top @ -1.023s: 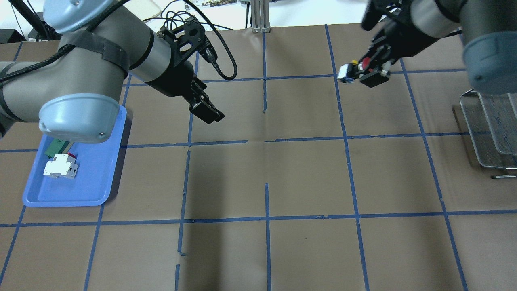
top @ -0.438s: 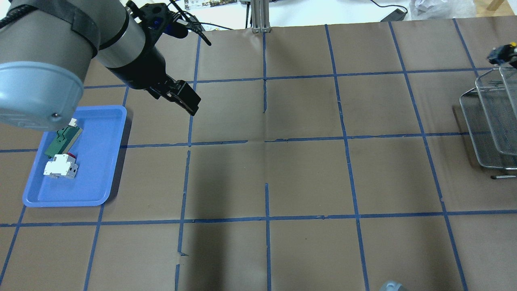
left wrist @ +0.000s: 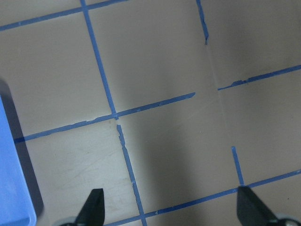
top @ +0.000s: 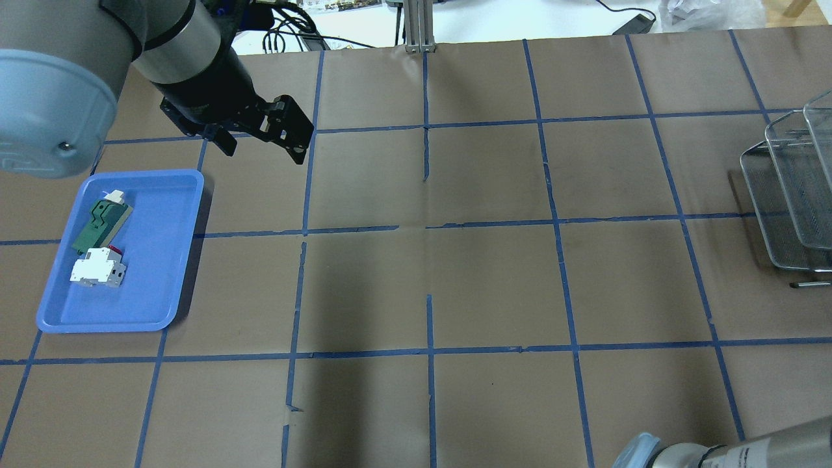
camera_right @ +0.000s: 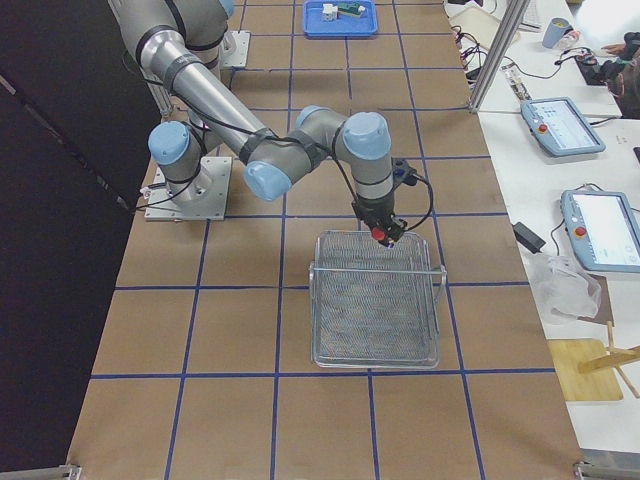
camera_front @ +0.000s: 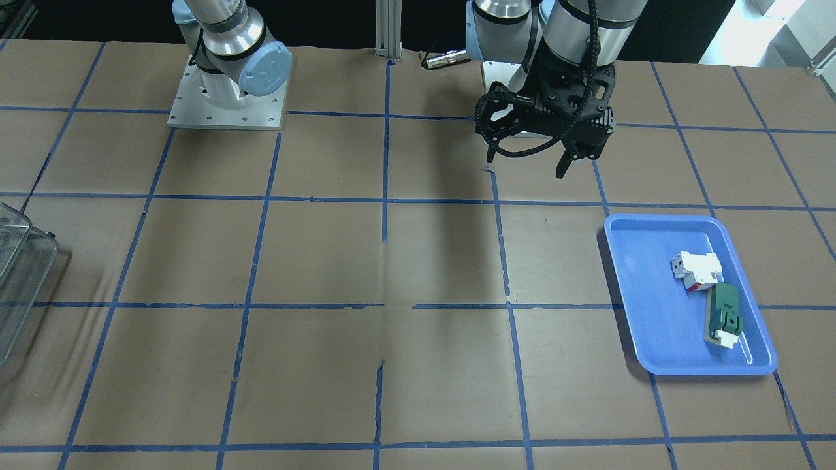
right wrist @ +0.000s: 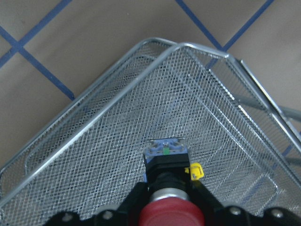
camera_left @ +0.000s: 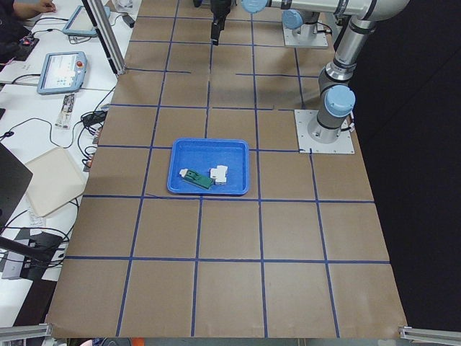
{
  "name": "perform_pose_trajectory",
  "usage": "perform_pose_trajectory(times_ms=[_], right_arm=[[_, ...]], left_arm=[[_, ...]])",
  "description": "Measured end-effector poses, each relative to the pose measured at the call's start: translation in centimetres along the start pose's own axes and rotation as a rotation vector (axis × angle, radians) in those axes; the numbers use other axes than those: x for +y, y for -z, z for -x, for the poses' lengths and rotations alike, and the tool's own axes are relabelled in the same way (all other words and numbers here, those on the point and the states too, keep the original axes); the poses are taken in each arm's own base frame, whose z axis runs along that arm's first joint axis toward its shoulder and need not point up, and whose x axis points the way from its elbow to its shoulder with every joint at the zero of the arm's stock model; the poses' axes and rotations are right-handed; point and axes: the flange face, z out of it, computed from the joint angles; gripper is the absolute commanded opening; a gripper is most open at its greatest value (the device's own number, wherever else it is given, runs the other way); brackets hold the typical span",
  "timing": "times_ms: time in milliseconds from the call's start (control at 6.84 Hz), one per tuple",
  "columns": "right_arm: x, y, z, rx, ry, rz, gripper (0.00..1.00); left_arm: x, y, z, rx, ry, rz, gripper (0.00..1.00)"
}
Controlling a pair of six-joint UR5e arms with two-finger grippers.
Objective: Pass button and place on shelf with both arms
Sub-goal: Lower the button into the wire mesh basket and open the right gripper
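Observation:
The button (right wrist: 165,157), with a red cap, a black body and a blue-and-yellow rear block, is held in my right gripper (right wrist: 171,197), which is shut on it. It hangs rear block down, above a corner of the wire-mesh shelf (right wrist: 94,99). The exterior right view shows the same right gripper (camera_right: 383,232) over the shelf's (camera_right: 375,300) far rim. The right gripper is out of the overhead view. My left gripper (top: 260,148) is open and empty, above the table beyond the blue tray (top: 162,260). Its two fingertips (left wrist: 91,207) stand wide apart.
The blue tray (camera_front: 640,294) holds a white-and-red block (top: 97,268) and a green-and-white flat part (top: 101,224). The shelf (top: 790,214) stands at the table's right edge. My right arm's elbow (top: 715,452) shows at the bottom right. Blue tape lines grid the brown table.
My right gripper has carried the button to the right, out of the overhead view and over the shelf. My left gripper has drawn back to the left and turned.

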Motion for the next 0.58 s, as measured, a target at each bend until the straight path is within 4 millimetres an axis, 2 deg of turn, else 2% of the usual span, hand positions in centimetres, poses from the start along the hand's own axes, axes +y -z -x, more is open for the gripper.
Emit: perform_pose_trajectory(times_ms=[146,292,585], right_arm=[[0.58,-1.04,-0.27,-0.021,-0.001,0.033,0.43],[0.96,-1.5,-0.25,-0.038,-0.002,0.06,0.99],[1.26,-1.19,-0.11,-0.062,-0.01,0.083,1.0]], left_arm=[[0.39,0.04,0.11,-0.014,0.009,0.01,1.0],[0.58,0.03,0.15,-0.019,0.012,0.014,1.0],[0.97,-0.21,0.05,-0.013,0.002,0.018,1.0]])
